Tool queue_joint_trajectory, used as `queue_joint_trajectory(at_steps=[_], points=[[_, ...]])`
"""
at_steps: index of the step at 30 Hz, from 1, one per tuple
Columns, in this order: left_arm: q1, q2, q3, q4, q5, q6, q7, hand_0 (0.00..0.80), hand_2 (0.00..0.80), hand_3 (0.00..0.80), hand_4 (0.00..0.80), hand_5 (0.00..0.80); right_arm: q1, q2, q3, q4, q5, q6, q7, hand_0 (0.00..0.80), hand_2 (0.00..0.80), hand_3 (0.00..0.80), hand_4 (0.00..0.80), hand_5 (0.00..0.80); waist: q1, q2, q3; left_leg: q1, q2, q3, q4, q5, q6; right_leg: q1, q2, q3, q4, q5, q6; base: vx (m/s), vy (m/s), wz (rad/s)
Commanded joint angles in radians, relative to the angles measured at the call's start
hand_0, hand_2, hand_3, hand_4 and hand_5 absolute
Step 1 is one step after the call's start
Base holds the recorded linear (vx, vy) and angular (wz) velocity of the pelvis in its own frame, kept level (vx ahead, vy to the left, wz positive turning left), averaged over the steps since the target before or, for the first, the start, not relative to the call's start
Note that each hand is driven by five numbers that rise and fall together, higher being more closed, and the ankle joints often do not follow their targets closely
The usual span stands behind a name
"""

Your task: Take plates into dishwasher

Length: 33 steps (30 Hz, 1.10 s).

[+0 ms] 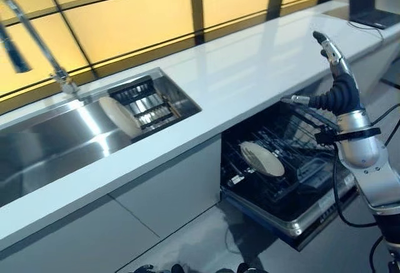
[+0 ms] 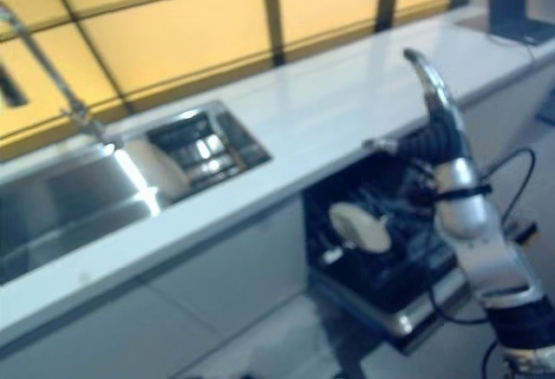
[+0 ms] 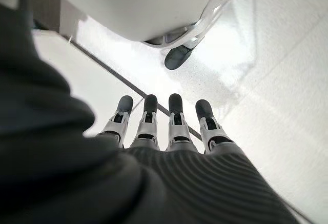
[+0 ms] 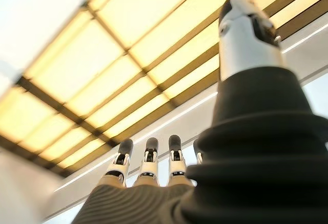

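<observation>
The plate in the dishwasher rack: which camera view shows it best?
The left eye view: the plate stands out against the dark dishwasher rack. The right eye view shows it less clearly; neither wrist view shows it.

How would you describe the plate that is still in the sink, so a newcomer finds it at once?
Find the steel sink set into the white counter, under the tall faucet. At its right end a pale round plate leans on edge against a dark ribbed rack. The other plate sits in the dishwasher below.

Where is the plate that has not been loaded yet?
In the left eye view, the plate leans in the sink at the robot's left, against the dark rack by the faucet.
</observation>
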Motion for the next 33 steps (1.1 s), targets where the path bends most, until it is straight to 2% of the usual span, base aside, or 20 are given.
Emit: queue_joint_trajectory(at_steps=[1,3,4,5,6,7,9,12,14,15,17,19,20,22,27,31,33], points=[[-0.036,0.098,-0.002,0.008,0.015,0.001,0.006,0.000,0.000,0.000,0.000,0.000,-0.180,0.008,-0.035,0.031,0.008,-0.111,-0.028,0.000,0.000,0.000,0.000,0.000,0.020,-0.098,0.021,0.008,-0.142,-0.041,0.084,-0.270,0.126,-0.035,-0.088,0.051,0.453,-0.136,0.036,0.223,0.420,0.58],[-0.041,0.105,-0.018,0.017,0.022,0.001,0.014,0.000,0.000,0.000,0.000,0.000,-0.174,0.008,-0.039,0.028,-0.006,-0.128,-0.042,0.000,0.000,0.000,0.000,0.000,0.022,-0.096,0.025,0.041,-0.187,-0.105,0.044,-0.272,0.166,-0.131,-0.157,0.103,0.703,-0.017,0.054,0.227,0.427,0.75],[-0.042,0.105,-0.019,0.017,0.022,0.002,0.016,0.000,0.000,0.000,0.000,0.000,-0.173,0.009,-0.039,0.027,-0.006,-0.130,-0.042,0.000,0.000,0.000,0.000,0.000,0.023,-0.097,0.025,0.044,-0.193,-0.113,0.040,-0.273,0.171,-0.143,-0.166,0.109,0.728,-0.009,0.054,0.168,0.328,1.02],[-0.047,0.110,-0.024,0.012,0.025,0.008,0.017,0.000,0.000,0.000,0.000,0.000,-0.169,0.010,-0.038,0.024,-0.012,-0.127,-0.044,0.000,0.000,0.000,0.000,0.000,0.025,-0.095,0.028,0.055,-0.207,-0.141,0.029,-0.277,0.184,-0.182,-0.187,0.130,0.812,0.018,0.056,0.111,0.204,0.99],[-0.050,0.113,-0.027,0.000,0.024,0.019,0.017,0.000,0.000,0.000,0.000,0.000,-0.174,0.009,-0.035,0.030,-0.010,-0.127,-0.042,0.000,0.000,0.000,0.000,0.000,0.025,-0.091,0.030,0.068,-0.213,-0.159,0.011,-0.272,0.186,-0.208,-0.179,0.153,0.837,0.023,0.054,0.088,0.201,1.09],[-0.056,0.120,-0.032,-0.020,0.022,0.034,0.011,0.000,0.000,0.000,0.000,0.000,-0.204,0.014,-0.021,0.047,-0.015,-0.110,-0.035,0.000,0.000,0.000,0.000,0.000,0.030,-0.085,0.037,0.071,-0.212,-0.183,-0.005,-0.251,0.182,-0.257,-0.144,0.166,0.809,-0.008,0.027,0.071,0.086,0.94],[-0.063,0.125,-0.033,-0.028,0.032,0.040,0.009,0.000,0.000,0.000,0.000,0.000,-0.241,0.012,-0.008,0.074,-0.009,-0.089,-0.031,0.000,0.000,0.000,0.000,0.000,0.037,-0.076,0.033,0.064,-0.199,-0.209,-0.005,-0.237,0.167,-0.251,-0.093,0.169,0.703,-0.046,0.013,0.083,-0.025,0.92],[-0.085,0.143,-0.022,-0.028,0.043,0.064,0.003,0.000,0.000,0.000,0.000,0.000,-0.301,-0.004,0.009,0.108,0.016,-0.046,-0.015,0.000,0.000,0.000,0.000,0.000,0.055,-0.070,0.020,0.052,-0.170,-0.243,-0.001,-0.227,0.142,-0.208,0.016,0.203,0.303,-0.048,0.031,0.127,-0.138,0.92],[-0.093,0.144,-0.015,-0.009,0.058,0.058,0.004,0.000,0.000,0.000,0.000,0.000,-0.294,-0.017,0.006,0.113,0.022,-0.039,-0.015,0.000,0.000,0.000,0.000,0.000,0.049,-0.085,0.009,0.035,-0.179,-0.290,0.022,-0.242,0.134,-0.183,0.077,0.287,0.113,-0.040,0.046,0.126,-0.184,0.57],[-0.092,0.140,-0.013,-0.002,0.064,0.054,0.006,0.000,0.000,0.000,0.000,0.000,-0.289,-0.019,0.004,0.112,0.015,-0.032,-0.012,0.000,0.000,0.000,0.000,0.000,0.046,-0.090,0.007,0.030,-0.186,-0.309,0.032,-0.248,0.133,-0.193,0.095,0.328,0.076,-0.026,0.052,0.110,-0.173,0.76],[-0.087,0.135,-0.004,0.006,0.065,0.043,0.012,0.000,0.000,0.000,0.000,0.000,-0.282,-0.019,-0.001,0.111,0.001,-0.019,-0.001,0.000,0.000,0.000,0.000,0.000,0.045,-0.094,0.008,0.027,-0.196,-0.345,0.048,-0.251,0.136,-0.220,0.116,0.376,0.061,-0.010,0.053,0.093,-0.191,0.88],[-0.080,0.134,0.005,0.005,0.080,0.039,0.013,0.000,0.000,0.000,0.000,0.000,-0.285,-0.027,-0.002,0.116,-0.014,-0.009,0.008,0.000,0.000,0.000,0.000,0.000,0.046,-0.098,0.006,0.028,-0.202,-0.381,0.055,-0.254,0.137,-0.210,0.123,0.400,0.065,-0.014,0.047,0.123,-0.235,0.80],[-0.076,0.137,0.009,0.005,0.092,0.035,0.009,0.000,0.000,0.000,0.000,0.000,-0.292,-0.034,0.004,0.121,-0.032,-0.001,0.025,0.000,0.000,0.000,0.000,0.000,0.053,-0.102,-0.001,0.026,-0.203,-0.399,0.057,-0.254,0.134,-0.186,0.122,0.399,0.052,-0.018,0.038,0.152,-0.262,0.78],[-0.072,0.142,0.018,0.007,0.071,0.036,0.007,0.000,0.000,0.000,0.000,0.000,-0.318,-0.051,0.024,0.135,-0.055,0.000,0.054,0.000,0.000,0.000,0.000,0.000,0.061,-0.108,-0.013,0.028,-0.200,-0.404,0.060,-0.255,0.125,-0.153,0.120,0.377,0.039,-0.031,0.028,0.169,-0.255,0.69],[-0.053,0.126,0.022,-0.018,0.050,0.032,-0.003,0.000,0.000,0.000,0.000,0.000,-0.385,-0.135,0.085,0.189,-0.097,0.023,0.136,0.000,0.000,0.000,0.000,0.000,0.079,-0.127,-0.045,0.046,-0.182,-0.394,0.033,-0.252,0.097,-0.061,0.127,0.337,-0.033,-0.070,-0.007,0.140,-0.197,0.30],[-0.042,0.117,0.024,-0.038,0.035,0.030,0.002,0.000,0.000,0.000,0.000,0.000,-0.425,-0.188,0.119,0.224,-0.110,0.019,0.176,0.000,0.000,0.000,0.000,0.000,0.087,-0.140,-0.050,0.042,-0.171,-0.385,0.022,-0.241,0.081,-0.027,0.131,0.306,-0.062,-0.082,-0.022,0.056,-0.142,0.23],[-0.032,0.116,0.015,-0.055,0.022,0.028,0.012,0.000,0.000,0.000,0.000,0.000,-0.467,-0.239,0.160,0.247,-0.172,0.003,0.219,0.000,0.000,0.000,0.000,0.000,0.101,-0.155,-0.048,0.031,-0.160,-0.374,0.017,-0.226,0.067,-0.017,0.134,0.274,-0.063,-0.098,-0.033,0.010,-0.139,0.20]])
